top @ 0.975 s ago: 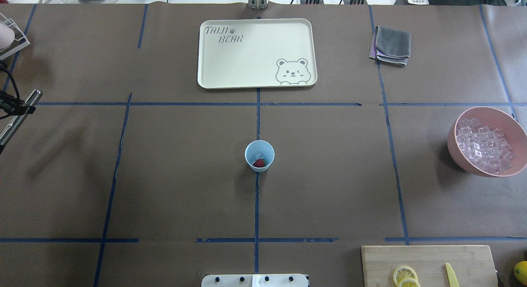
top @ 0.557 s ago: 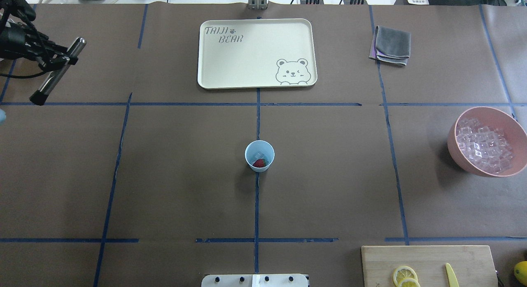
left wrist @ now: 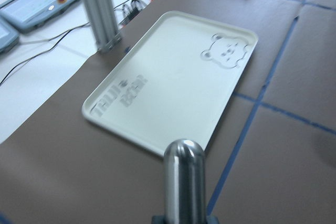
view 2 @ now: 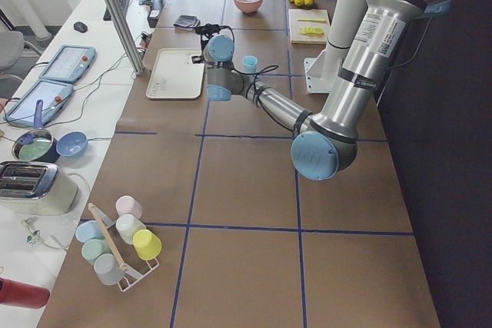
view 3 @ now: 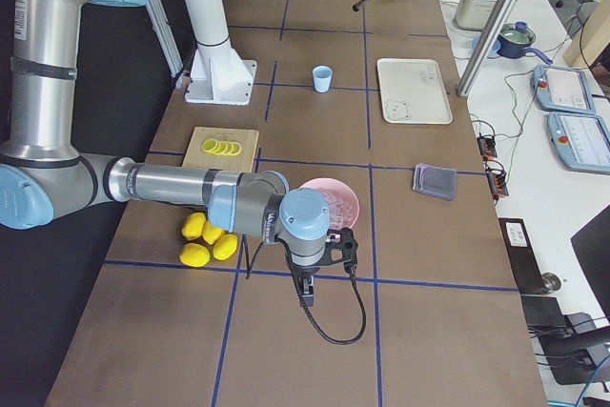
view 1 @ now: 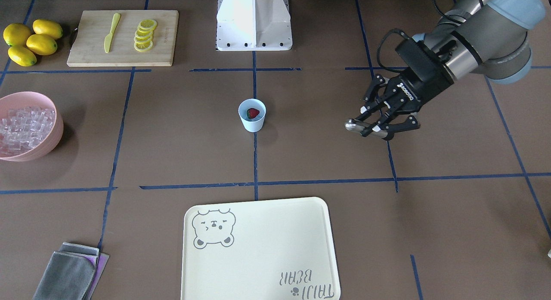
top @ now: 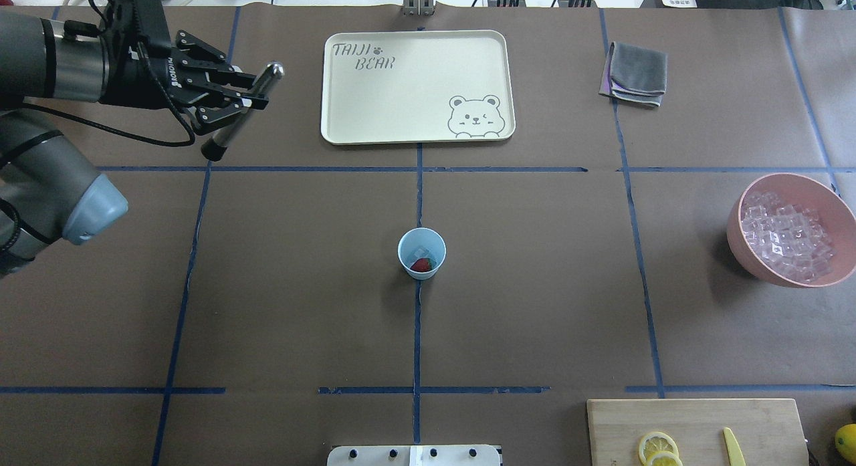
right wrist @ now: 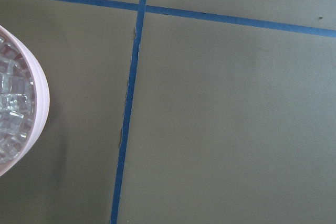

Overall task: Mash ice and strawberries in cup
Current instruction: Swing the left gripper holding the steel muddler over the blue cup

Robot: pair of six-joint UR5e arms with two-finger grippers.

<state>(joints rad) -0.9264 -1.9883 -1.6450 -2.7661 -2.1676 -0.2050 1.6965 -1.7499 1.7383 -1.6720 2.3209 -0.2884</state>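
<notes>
The left gripper [top: 246, 99] is pinched shut on a brushed-steel muddler rod with a black tip [top: 224, 133]. It holds the rod mid-shaft and tilted, above the bench's far left corner area, just beside the cream bear-printed tray [top: 414, 85].

The small light blue plastic cup [top: 416, 238] stands at the bench's centre, well apart from that hand and nearer the robot's edge. Inside it lie a small red strawberry [top: 421, 265] and a clear ice cube [top: 420, 253].

To do the carry well, the rod should probably be stood upright, centred over the cup's mouth, then lowered inside the rim. The unheld cup looks light enough to tip.

The right gripper [view 3: 307, 297] hangs near the right edge by the pink bowl of ice cubes [top: 749, 259]. Its fingers are spread.
</notes>
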